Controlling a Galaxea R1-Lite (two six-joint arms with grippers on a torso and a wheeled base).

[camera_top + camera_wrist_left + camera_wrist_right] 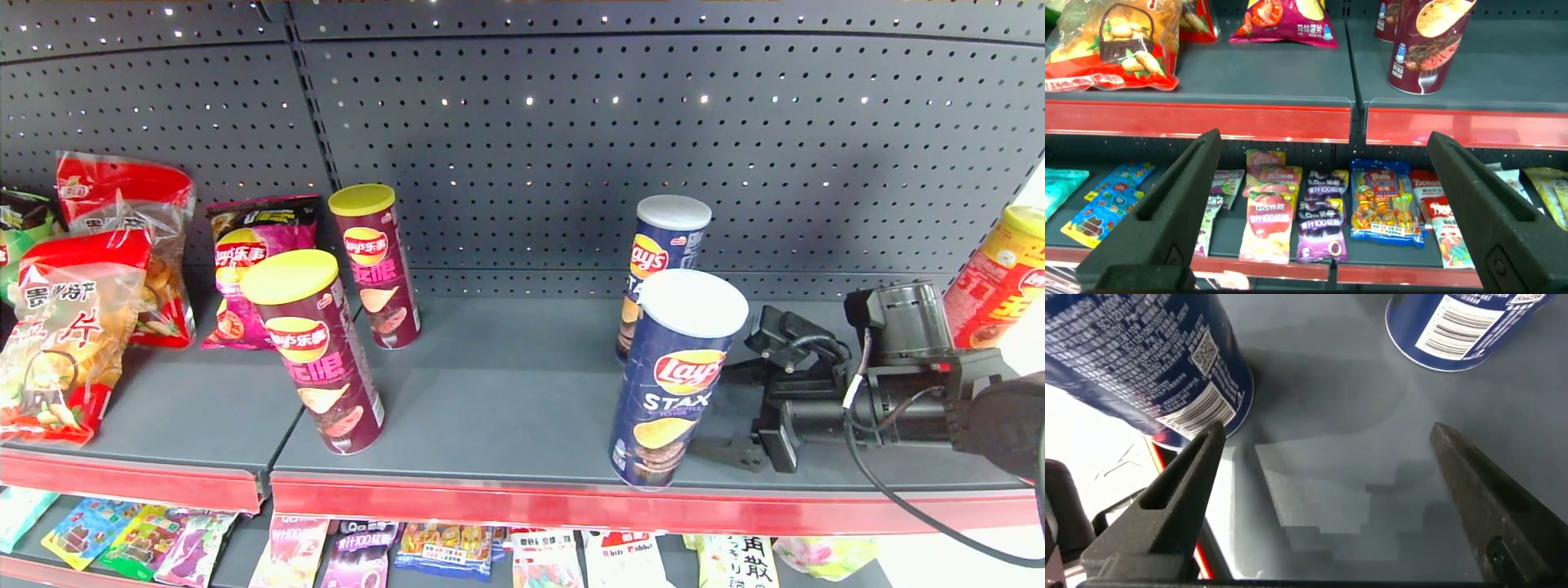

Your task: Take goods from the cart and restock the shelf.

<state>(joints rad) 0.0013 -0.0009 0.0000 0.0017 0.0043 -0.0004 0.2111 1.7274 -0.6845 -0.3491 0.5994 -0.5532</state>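
Restocking looks partway: front blue can stands on shelf ctr-right; right gripper & left gripper jaws released, empty

Blue crisp can, white lid, upright, at front edge of grey shelf with red front strip, right of middle. Second blue can, same white lid, upright, behind first toward shelf's back edge, standing apart.

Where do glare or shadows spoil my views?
Head view: lens distortion bows the pegboard, light glints through its holes. Right wrist view: stepped shadows cross the shelf deck; blown-out white beside the blue chip can. Left wrist view: evenly lit.
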